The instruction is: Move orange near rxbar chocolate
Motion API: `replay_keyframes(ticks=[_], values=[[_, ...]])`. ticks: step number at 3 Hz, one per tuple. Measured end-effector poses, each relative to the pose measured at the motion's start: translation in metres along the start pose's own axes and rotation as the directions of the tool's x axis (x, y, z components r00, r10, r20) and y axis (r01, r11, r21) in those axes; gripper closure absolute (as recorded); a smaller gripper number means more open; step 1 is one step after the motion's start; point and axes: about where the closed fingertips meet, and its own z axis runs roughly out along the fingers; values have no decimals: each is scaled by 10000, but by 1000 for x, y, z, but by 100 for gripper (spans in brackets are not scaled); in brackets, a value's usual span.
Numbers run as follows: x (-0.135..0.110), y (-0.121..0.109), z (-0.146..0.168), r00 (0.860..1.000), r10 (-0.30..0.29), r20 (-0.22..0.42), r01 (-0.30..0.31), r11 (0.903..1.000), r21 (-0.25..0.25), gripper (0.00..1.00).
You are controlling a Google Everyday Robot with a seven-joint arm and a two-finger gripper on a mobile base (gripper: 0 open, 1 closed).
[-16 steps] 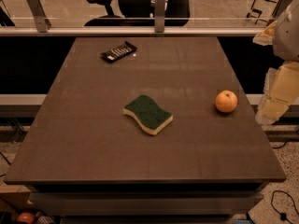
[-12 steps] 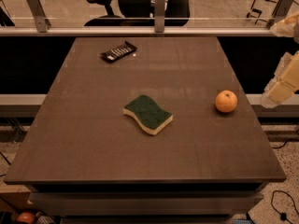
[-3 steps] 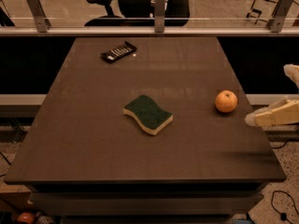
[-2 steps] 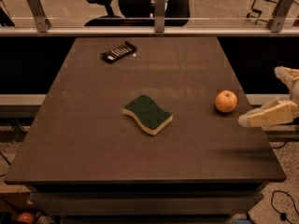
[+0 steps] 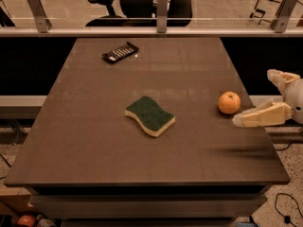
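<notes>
Approach is underway: gripper (image 5: 253, 98), fingers spread wide and empty, hovers just right of the orange (image 5: 229, 102) near the table (image 5: 94, 145) edge. Next it must straddle and grip the fruit (rxbar chocolate (image 5: 120, 52) lies well apart, far-left).

You have the orange (image 5: 229, 102) at the right edge, the gripper (image 5: 253, 98) just beside it, the bar (image 5: 120, 52) near the far-left corner and the sponge (image 5: 150, 116) mid-table.

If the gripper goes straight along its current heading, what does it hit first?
Probably the orange: the gripper, at the right edge of the table, points left at it, nothing between. Depth is unclear; it may just miss.
</notes>
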Motion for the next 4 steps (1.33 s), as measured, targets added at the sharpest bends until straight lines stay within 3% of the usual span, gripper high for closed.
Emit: replay_keyframes(ticks=[2, 4], values=[[-2, 6, 20, 9978, 361, 555, -340, 9987, -383, 0], [-2, 5, 24, 9951, 410, 902, -387, 9989, -269, 0]])
